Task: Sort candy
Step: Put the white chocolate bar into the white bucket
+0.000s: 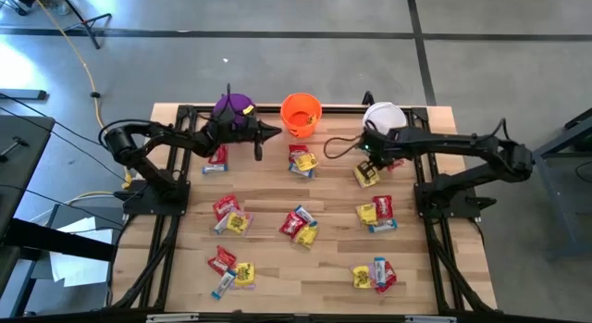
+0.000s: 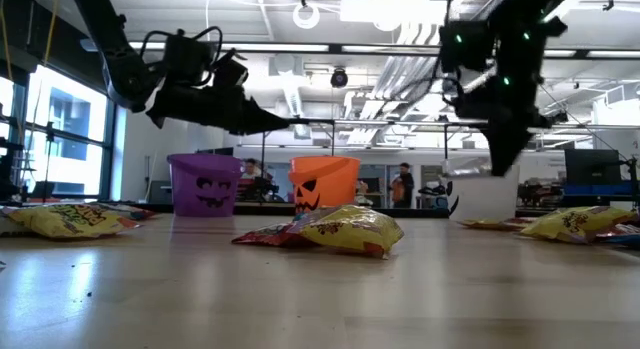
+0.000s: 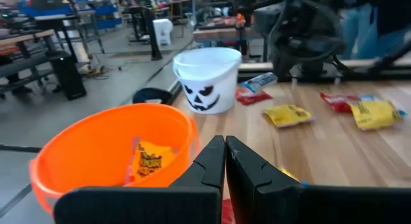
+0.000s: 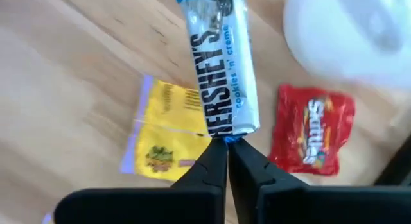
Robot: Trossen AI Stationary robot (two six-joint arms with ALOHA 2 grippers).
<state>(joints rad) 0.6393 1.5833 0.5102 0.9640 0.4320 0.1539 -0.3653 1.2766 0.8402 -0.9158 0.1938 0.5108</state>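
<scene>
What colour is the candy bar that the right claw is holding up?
White with a blue end and dark lettering. The bar, pinched in the right gripper, shows best in the right wrist view.

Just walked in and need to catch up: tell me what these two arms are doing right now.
Two robot arms are sorting wrapped candy into small buckets at the table's far edge. The right gripper holds a blue-and-white Hershey's bar by one end, lifted near the white bucket. The left gripper, shut and empty, hovers between the purple bucket and the orange bucket, which already holds a yellow packet. Many red, yellow and blue-and-white sweets lie scattered on the wooden table.
</scene>
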